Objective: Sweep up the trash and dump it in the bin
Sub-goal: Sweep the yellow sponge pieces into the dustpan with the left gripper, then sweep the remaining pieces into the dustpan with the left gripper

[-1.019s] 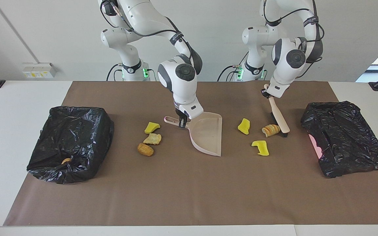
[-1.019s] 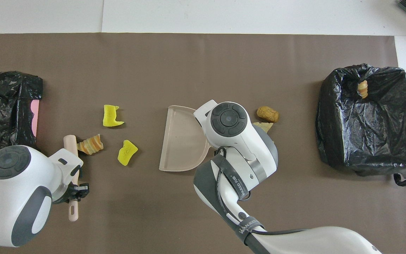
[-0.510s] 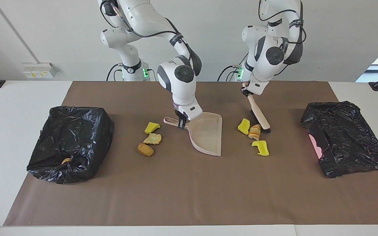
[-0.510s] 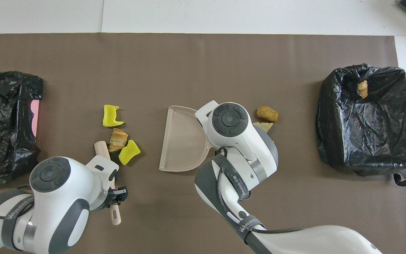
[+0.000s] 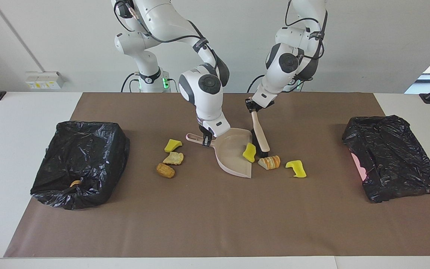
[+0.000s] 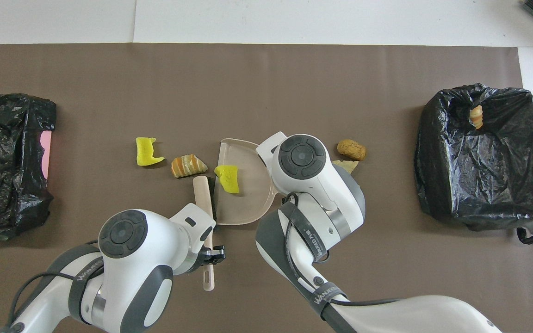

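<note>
brush: swept toward the right arm's end since a second ago, head now at pan mouth
left gripper: clamped on brush handle
right gripper: clamped on pan handle, unmoved
trash: one yellow chunk pushed onto pan lip; bread lump and second yellow chunk just outside; three scraps beside pan's back
room: open mat farther from robots; bins at both ends

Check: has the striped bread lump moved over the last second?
Yes. The bread lump slid toward the dustpan, now just outside its open edge, pushed by the brush.
</note>
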Controlling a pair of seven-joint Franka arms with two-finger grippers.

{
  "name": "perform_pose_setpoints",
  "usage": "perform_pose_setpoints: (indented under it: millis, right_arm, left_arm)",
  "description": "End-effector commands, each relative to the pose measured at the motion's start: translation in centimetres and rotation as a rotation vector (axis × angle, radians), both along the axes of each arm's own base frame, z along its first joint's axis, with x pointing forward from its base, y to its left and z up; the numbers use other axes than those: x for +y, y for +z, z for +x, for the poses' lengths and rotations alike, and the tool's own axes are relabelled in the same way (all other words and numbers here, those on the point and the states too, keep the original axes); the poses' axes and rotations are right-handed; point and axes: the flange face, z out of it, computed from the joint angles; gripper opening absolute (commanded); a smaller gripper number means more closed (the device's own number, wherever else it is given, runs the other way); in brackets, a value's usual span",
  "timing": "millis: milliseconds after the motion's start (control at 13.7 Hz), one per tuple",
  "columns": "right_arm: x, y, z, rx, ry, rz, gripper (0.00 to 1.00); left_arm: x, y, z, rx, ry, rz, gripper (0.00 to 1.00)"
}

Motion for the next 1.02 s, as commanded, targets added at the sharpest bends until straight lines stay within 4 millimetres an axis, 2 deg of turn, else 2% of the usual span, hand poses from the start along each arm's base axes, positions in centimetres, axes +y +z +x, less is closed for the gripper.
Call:
perform_pose_setpoints:
  millis: [0,73,218,291,364,510,582,728,946]
  right_arm:
    - [-0.4,-0.5,-0.1,0.003,-0.017,0.010,0.00]
    - [-0.4,-0.5,-0.1,0.003,-0.019,0.010,0.00]
    - [-0.4,-0.5,-0.1,0.003,-0.017,0.010,0.00]
    - [-0.4,-0.6,-0.2,0.004,-0.018,0.009,0.00]
    - [-0.4,-0.6,-0.2,0.004,-0.018,0.009,0.00]
    - [-0.4,-0.6,-0.2,0.003,-0.018,0.010,0.00]
    - [-0.4,-0.6,-0.2,0.003,-0.018,0.010,0.00]
    - [-0.4,-0.6,-0.2,0.003,-0.023,0.009,0.00]
    - [0.1,-0.9,-0.3,-0.009,-0.057,0.016,0.00]
  left_arm:
    - [-2.9,1.7,1.5,-0.035,-0.154,-0.078,0.00]
    - [-3.3,2.9,2.3,-0.024,-0.160,-0.085,0.00]
    - [-1.7,5.5,3.7,0.020,-0.158,-0.082,0.00]
    - [0.4,6.1,4.9,0.040,-0.124,-0.069,0.00]
    - [1.6,6.2,5.6,0.039,-0.099,-0.059,0.00]
    - [5.6,5.7,8.0,-0.026,-0.102,0.047,0.00]
    - [7.8,5.3,9.5,-0.061,-0.116,0.085,0.00]
    - [12.3,3.1,12.9,-0.088,-0.127,0.104,0.00]
    - [18.5,3.9,17.6,-0.134,-0.116,0.160,0.00]
